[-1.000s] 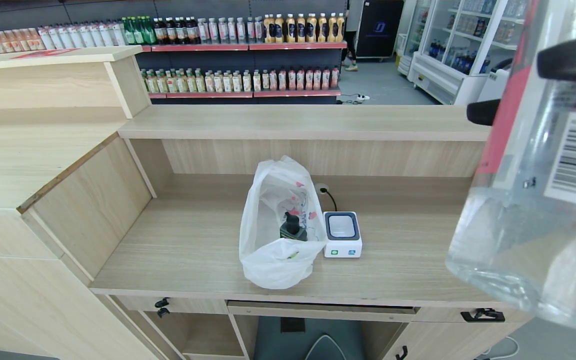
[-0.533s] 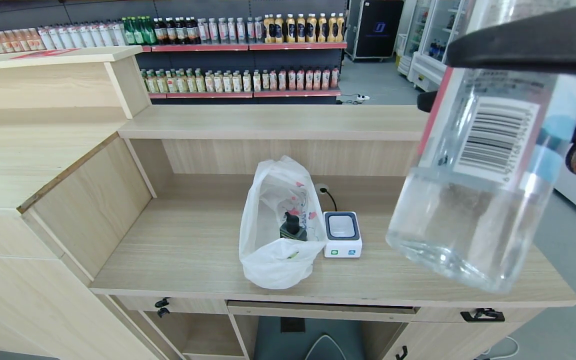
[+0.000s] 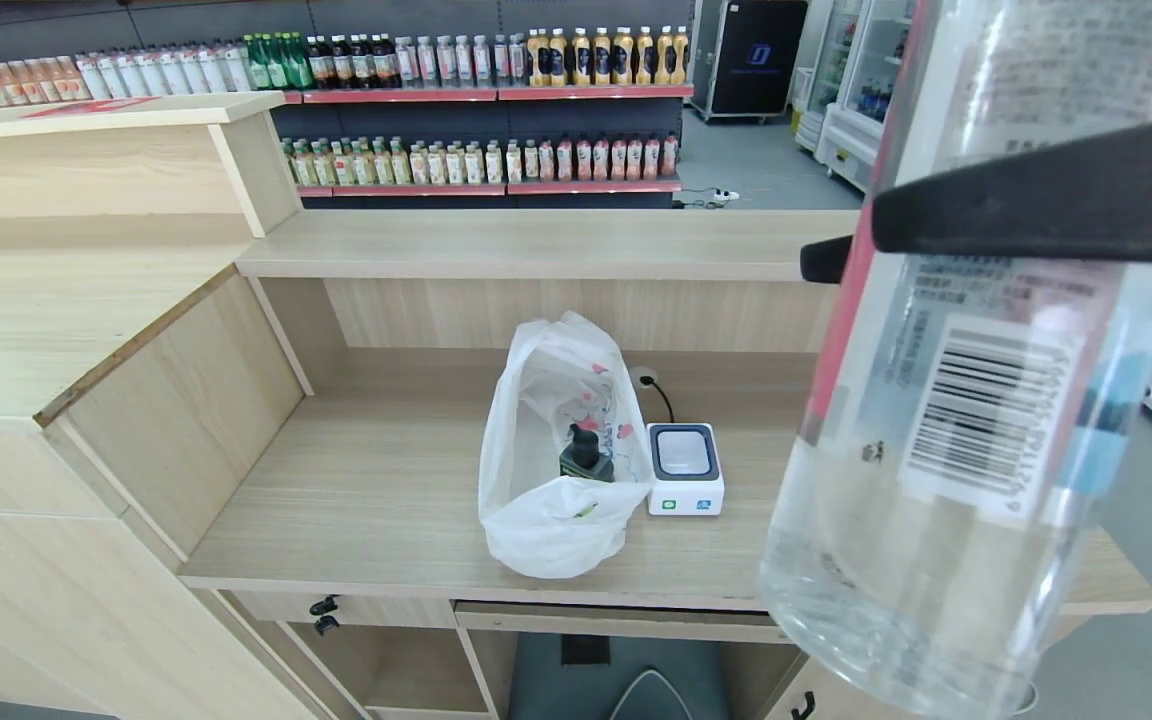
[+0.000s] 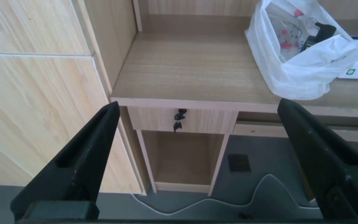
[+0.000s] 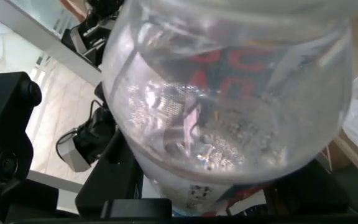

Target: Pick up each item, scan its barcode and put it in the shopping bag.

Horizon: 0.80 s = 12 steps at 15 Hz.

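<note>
A clear water bottle (image 3: pixel 946 420) with a red-edged label and a barcode hangs close before the head camera at the right, above the counter's right end. My right gripper (image 3: pixel 851 240) is shut on it, one black finger (image 3: pixel 1046 195) lying across its upper part; its clear base (image 5: pixel 229 106) is seen from below. The white shopping bag (image 3: pixel 556 470) stands open mid-counter with a dark bottle (image 3: pixel 586 455) inside. The white scanner (image 3: pixel 684 468) sits just to the bag's right. My left gripper (image 4: pixel 197 168) is open, low before the counter's front edge, left of the bag (image 4: pixel 297 50).
The wooden counter (image 3: pixel 376 490) has a raised shelf behind and a higher block at the left. A drawer with a black handle (image 4: pixel 179 121) sits under the front edge. A cable runs back from the scanner. Drink shelves (image 3: pixel 486 95) and fridges stand behind.
The right gripper has carried the bottle left and downward in the head view, from the right edge to over the counter's right end. Bag, scanner and dark bottle have not moved.
</note>
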Available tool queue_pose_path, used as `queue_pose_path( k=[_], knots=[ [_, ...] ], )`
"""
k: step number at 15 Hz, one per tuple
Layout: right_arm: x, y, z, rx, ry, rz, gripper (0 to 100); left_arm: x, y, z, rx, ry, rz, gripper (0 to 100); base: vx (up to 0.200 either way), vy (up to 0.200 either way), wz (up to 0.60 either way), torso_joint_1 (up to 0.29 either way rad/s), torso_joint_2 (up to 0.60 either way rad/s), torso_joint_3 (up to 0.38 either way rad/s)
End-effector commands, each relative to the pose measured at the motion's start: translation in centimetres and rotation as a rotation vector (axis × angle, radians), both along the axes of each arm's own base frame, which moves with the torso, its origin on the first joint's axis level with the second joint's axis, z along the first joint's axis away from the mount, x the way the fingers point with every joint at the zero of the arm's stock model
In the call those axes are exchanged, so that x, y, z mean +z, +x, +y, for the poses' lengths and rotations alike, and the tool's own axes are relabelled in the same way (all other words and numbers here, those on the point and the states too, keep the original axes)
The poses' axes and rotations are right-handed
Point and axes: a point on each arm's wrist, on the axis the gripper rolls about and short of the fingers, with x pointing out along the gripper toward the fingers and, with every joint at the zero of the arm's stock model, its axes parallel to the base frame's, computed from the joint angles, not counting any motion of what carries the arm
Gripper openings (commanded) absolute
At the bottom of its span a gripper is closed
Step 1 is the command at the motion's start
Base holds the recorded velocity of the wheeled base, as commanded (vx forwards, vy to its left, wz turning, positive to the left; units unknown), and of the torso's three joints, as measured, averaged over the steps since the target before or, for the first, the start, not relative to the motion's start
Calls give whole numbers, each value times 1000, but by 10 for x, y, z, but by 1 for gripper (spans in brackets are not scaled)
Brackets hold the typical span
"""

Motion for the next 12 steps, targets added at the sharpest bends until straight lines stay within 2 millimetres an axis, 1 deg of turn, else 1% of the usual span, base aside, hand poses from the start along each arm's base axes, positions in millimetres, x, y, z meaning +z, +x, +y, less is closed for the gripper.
queue_pose_path(
  k=[1,5,6,7,9,12],
  knots=[
    [0,1,3,17,-8,-39,0,0,0,0,1,0,0,100,0,0,0,0,0,0],
    [-1,-1,4,40,-24,-118,0,0,0,0,1,0,0,100,0,0,0,0,0,0],
    [-5,-2,3,39,-37,-118,0,0,0,0,1,0,1,100,0,0,0,0,0,0],
    [-13,-1,2,35,-60,-104,0,0,0,0,1,0,0,100,0,0,0,0,0,0],
    [-21,-1,1,32,-80,-92,0,0,0,0,1,0,0,100,0,0,0,0,0,0],
    [-18,5,1,9,-69,-100,0,0,0,0,1,0,0,100,0,0,0,0,0,0]
  ],
)
